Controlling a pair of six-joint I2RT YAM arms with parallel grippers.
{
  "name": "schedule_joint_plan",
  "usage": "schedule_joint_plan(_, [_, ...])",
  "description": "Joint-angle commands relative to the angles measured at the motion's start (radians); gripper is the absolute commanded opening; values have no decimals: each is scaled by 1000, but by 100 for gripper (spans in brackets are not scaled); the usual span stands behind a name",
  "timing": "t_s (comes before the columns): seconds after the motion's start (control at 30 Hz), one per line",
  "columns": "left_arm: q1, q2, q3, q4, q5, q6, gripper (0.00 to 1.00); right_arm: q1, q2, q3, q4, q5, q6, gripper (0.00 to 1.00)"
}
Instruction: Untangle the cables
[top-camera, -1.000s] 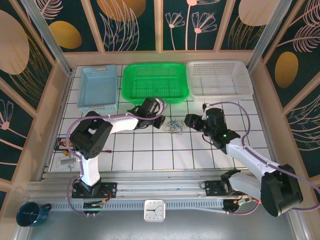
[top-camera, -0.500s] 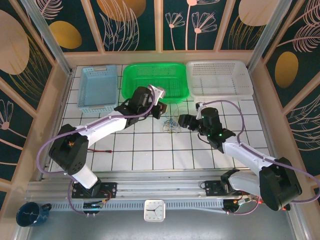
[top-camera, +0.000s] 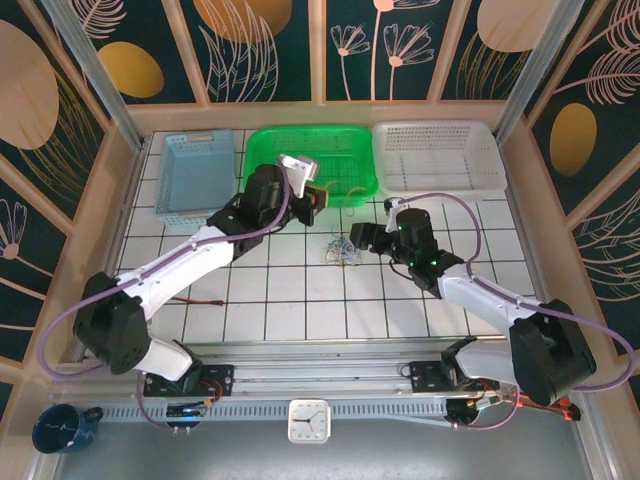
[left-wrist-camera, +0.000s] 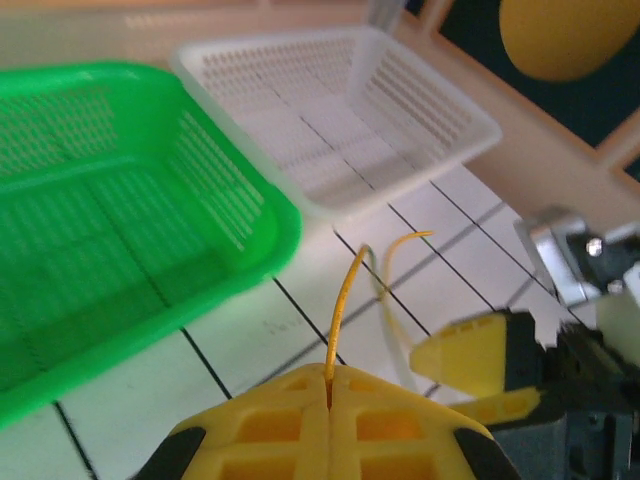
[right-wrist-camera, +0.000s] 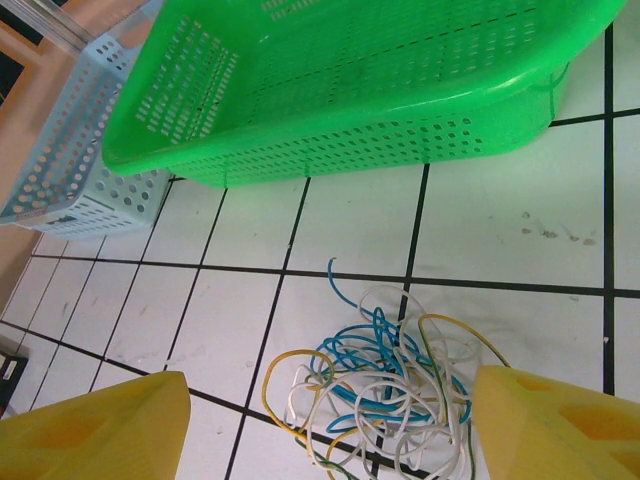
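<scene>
Left claw (left-wrist-camera: 330, 385): found clamped on yellow wire (left-wrist-camera: 343, 300) | right claw (right-wrist-camera: 320, 425): found apart above cables (right-wrist-camera: 375, 380), near table's (right-wrist-camera: 480, 230) middle

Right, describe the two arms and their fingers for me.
The left arm and right arm have white links with black joints and a purple hose looping alongside. The right one shows a small green light. The left fingers and right fingers are blocky yellow plastic with recessed pockets.
</scene>
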Motion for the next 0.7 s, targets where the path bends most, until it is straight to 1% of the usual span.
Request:
schedule_joint_plan(0.0, [0, -36, 53, -26, -178, 17, 0, 10, 2, -9, 54, 22, 26, 75])
schedule_joint_plan(0.07, [11, -37, 71, -42, -252, 40, 0, 10, -2, -19, 59, 22, 38, 75])
schedule_joint_plan(0.13, [40, -35, 80, -51, -282, 45, 0, 12, -5, -27, 64, 22, 47, 75])
schedule_joint_plan(0.2, [84, -38, 77, -43, -259, 38, 0, 12, -8, -29, 68, 20, 56, 75])
schedule_joint_plan(0.3, [113, -52, 61, -32, -242, 63, 0, 12, -9, -15, 68, 17, 73, 75])
schedule_joint_plan(0.4, [114, -66, 47, -39, -226, 88, 0, 12, 0, 39, 45, 14, 93, 75])
schedule_joint_plan(0.47, [114, -77, 31, -36, -195, 90, 0, 8, 15, 95, 31, -1, 118, 75])
schedule_joint_plan(0.57, [114, -96, -4, -19, -140, 81, 0, -3, 52, 189, 41, -46, 169, 74])
schedule_joint_plan(0.67, [114, -117, -42, 16, -84, 64, 0, -13, 101, 275, 90, -101, 244, 75])
